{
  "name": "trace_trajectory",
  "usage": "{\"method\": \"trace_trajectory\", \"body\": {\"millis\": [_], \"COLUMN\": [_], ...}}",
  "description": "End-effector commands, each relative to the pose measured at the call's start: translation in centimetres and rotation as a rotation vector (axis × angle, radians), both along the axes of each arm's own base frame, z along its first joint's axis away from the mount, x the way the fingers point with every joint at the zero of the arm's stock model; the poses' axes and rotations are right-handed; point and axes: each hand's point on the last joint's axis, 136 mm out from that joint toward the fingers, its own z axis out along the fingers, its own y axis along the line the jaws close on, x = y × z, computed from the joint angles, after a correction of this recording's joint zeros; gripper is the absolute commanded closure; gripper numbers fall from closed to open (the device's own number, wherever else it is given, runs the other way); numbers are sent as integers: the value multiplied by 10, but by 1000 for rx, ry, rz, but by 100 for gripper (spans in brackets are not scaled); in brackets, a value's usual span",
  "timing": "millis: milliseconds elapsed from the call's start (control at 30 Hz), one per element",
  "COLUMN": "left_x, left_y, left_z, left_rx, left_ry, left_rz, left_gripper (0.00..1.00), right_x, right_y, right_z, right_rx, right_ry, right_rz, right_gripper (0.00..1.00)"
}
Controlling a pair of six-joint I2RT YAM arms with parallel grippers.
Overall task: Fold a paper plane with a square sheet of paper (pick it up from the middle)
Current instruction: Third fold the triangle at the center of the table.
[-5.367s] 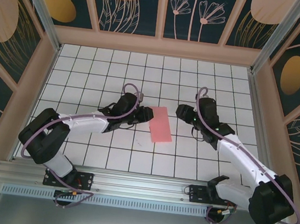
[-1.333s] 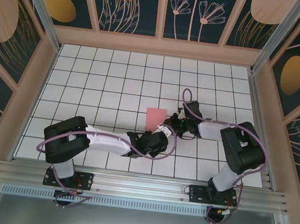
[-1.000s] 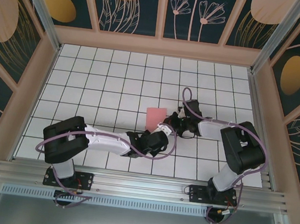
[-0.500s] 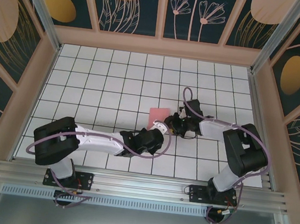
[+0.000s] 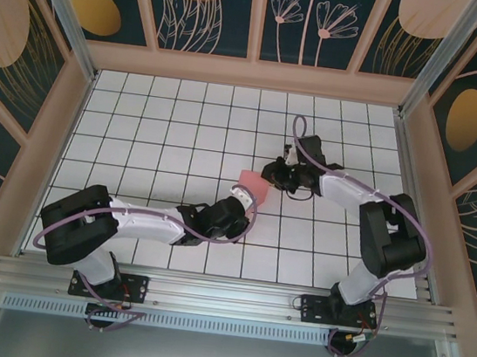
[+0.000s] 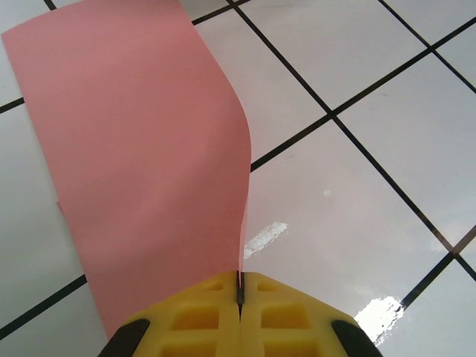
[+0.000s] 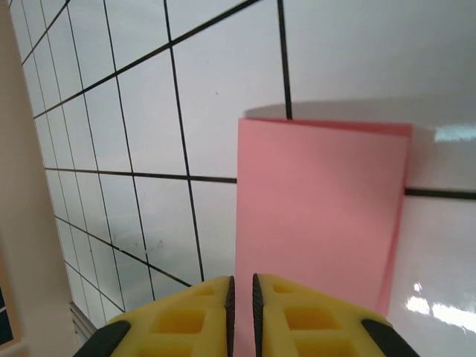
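Folded pink sheet caught between my two grippers, mid-table

My left gripper [image 5: 243, 199] is clenched on the near edge of the square sheet of paper [image 5: 250, 181] – in the left wrist view the sheet [image 6: 149, 149] curls up off the tiled table [image 5: 165, 134] straight into the closed seam of my pads [image 6: 239, 297], its long axis running away from them. My right gripper [image 5: 268, 175] sits at the opposite, far-right edge, jaws a thin slit apart [image 7: 242, 294] at the curling paper [image 7: 320, 201] – whether they pinch it I cannot tell. Both arms are at the sheet, so neither has to reach
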Motion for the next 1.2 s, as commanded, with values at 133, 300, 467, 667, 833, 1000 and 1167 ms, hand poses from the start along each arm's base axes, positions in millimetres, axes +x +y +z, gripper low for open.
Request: {"method": "trace_trajectory", "body": {"millis": [133,300,467,667,833,1000,1167], "left_x": [4,9,13,22,27,33,42], "left_y": [-7,-1,1,8,12,14,23], "left_z": [12,9,7,-1,-3,-9,-15], "left_rx": [-94,-103,-132,-137,-159,-153,-130], "left_ry": [32,53,98,148,170,181,185], "left_rz": [-18,0,-12,-11,-15,-7,12], "left_gripper": [100,100,100,100,100,100,100], "right_x": [6,4,0,-3,-3,-3,-4], "right_y": [15,19,19,22,20,22,24], "right_z": [-36,-60,-76,-83,-87,-87,-87], "right_rx": [-81,-157,-207,-230,-245,-247,-248], "right_ry": [52,66,71,74,74,74,75], "right_rz": [122,166,206,242,255,262,274], "right_gripper": [93,95,95,95,95,95,95]}}
